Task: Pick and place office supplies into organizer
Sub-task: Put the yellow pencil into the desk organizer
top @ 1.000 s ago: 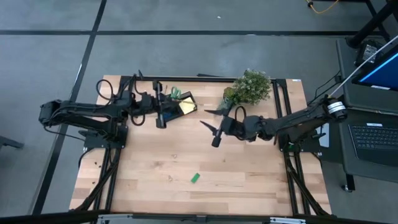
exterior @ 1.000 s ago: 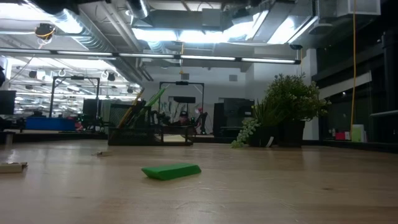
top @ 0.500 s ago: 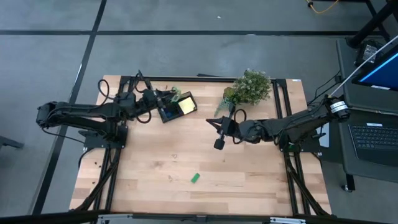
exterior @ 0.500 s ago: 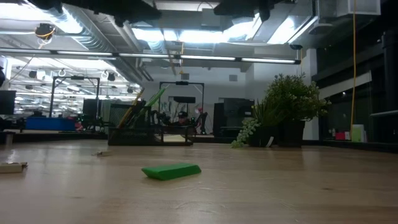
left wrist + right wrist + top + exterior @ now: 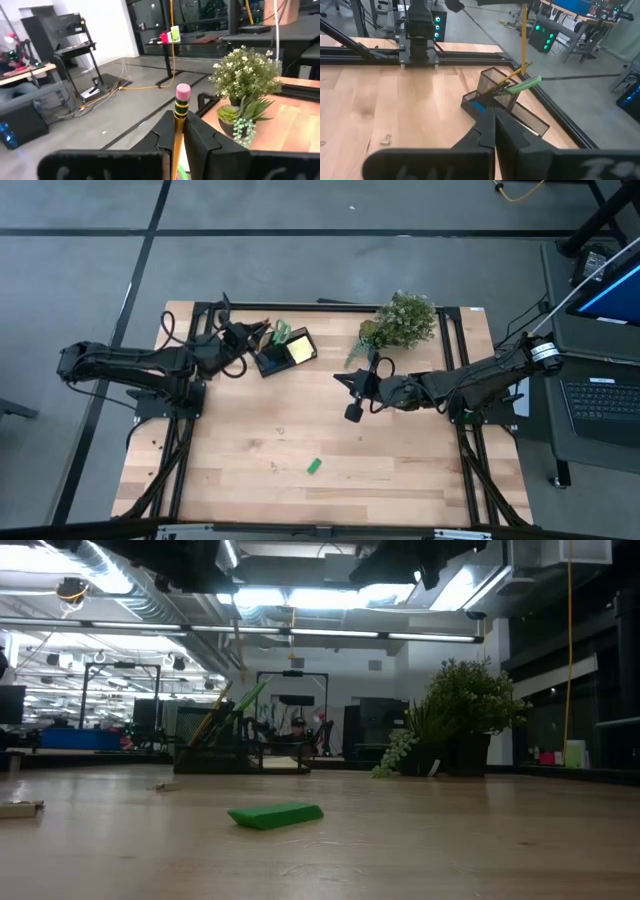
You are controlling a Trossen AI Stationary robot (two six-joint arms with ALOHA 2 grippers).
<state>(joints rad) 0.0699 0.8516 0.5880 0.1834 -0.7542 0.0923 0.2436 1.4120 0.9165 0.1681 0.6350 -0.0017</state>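
The black mesh organizer point(image 5: 285, 352) stands at the table's far left, and in the right wrist view the organizer point(image 5: 506, 96) holds a yellow pencil, green-handled scissors point(image 5: 524, 84) and a blue block point(image 5: 479, 106). My left gripper point(image 5: 252, 336) hovers at its left side, shut on another yellow pencil point(image 5: 524, 35), which hangs upright over the mesh part. A small green block point(image 5: 314, 466) lies flat on the table near the front. My right gripper point(image 5: 352, 412) hangs shut and holds nothing at mid-table. My left gripper pinches the pencil's shaft point(image 5: 177, 131) between its two fingers, a short way below the pink eraser point(image 5: 183, 92). The fingers come about level from the table's left and lie across the pencil. The pencil stands upright, eraser up, lifted clear, with its lower end above the organizer.
A leafy potted plant point(image 5: 400, 320) stands at the far right of the table, close behind my right arm. Tiny scraps lie on the wood at the near left point(image 5: 20, 807). Bare wood stretches between the organizer and the green block point(image 5: 276, 815).
My right gripper has shut at mid-table and come down a little. My left gripper has come down beside the organizer and swung up level, bringing the pencil upright above the organizer, then carried it a little toward the table's left.
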